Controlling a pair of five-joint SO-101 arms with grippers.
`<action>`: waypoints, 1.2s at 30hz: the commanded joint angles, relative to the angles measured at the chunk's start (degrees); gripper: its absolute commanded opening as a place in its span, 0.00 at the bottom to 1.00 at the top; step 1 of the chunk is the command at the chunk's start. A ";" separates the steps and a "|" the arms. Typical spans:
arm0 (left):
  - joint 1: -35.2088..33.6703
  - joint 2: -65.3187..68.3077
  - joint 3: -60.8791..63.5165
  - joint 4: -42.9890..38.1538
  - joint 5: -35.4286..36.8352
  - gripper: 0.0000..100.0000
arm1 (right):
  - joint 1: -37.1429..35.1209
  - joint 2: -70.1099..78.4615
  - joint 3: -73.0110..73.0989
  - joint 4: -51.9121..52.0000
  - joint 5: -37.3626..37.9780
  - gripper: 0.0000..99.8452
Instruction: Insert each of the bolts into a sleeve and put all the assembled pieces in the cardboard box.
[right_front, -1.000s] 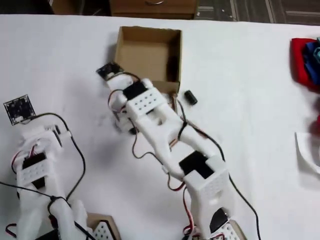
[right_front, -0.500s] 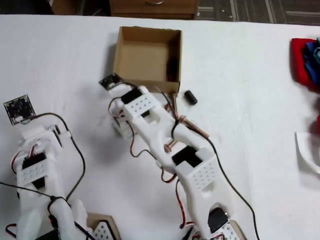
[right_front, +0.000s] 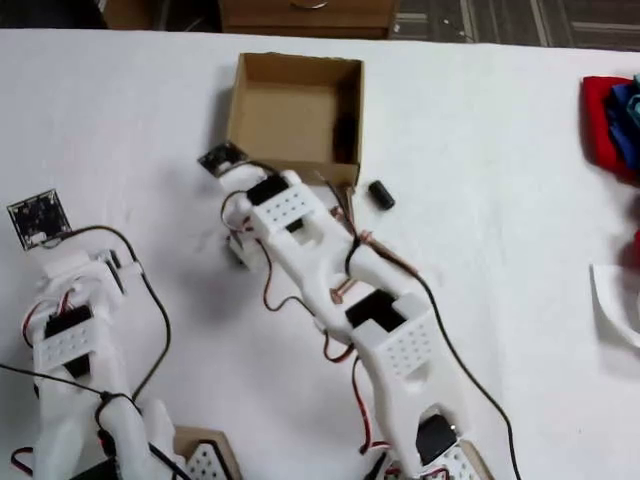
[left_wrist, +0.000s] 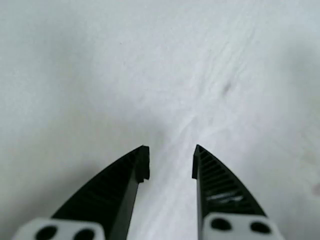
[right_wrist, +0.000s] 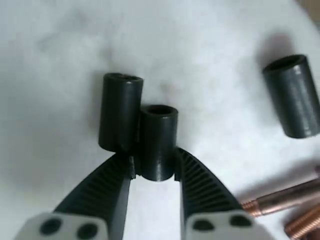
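At the left, the left tool (left_wrist: 170, 162) hangs over the bare white bench (left_wrist: 100, 75) with its fingers a narrow gap apart and nothing between them. Towards the middle, the right arm stretches to the near-left corner of the cardboard box (right_front: 300, 62). There the right tool (right_wrist: 155, 165) is clamped on a black held sleeve (right_wrist: 158, 142), gripped by its lower part with the open bore showing on top. A second sleeve (right_wrist: 120, 112) stands touching the held one, just outside one finger. A third sleeve (right_wrist: 294, 96) lies well apart from that pair, and two copper bolts (right_wrist: 280, 197) lie on the bench near the other finger. In the high view, one lone sleeve (right_front: 381, 194) lies just off the box's near-right corner. A red cloth (right_front: 605, 120) sits at the bench's far right edge.
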 joint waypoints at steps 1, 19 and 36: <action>-0.35 -0.18 -2.24 -0.79 0.70 0.17 | 0.66 -3.47 0.09 5.05 1.41 0.02; -0.35 -0.18 -2.24 -0.97 0.70 0.17 | 2.33 -19.30 24.09 7.25 5.10 0.03; -0.35 -0.18 -2.24 -0.97 0.70 0.17 | 2.33 -6.55 12.92 7.60 5.10 0.13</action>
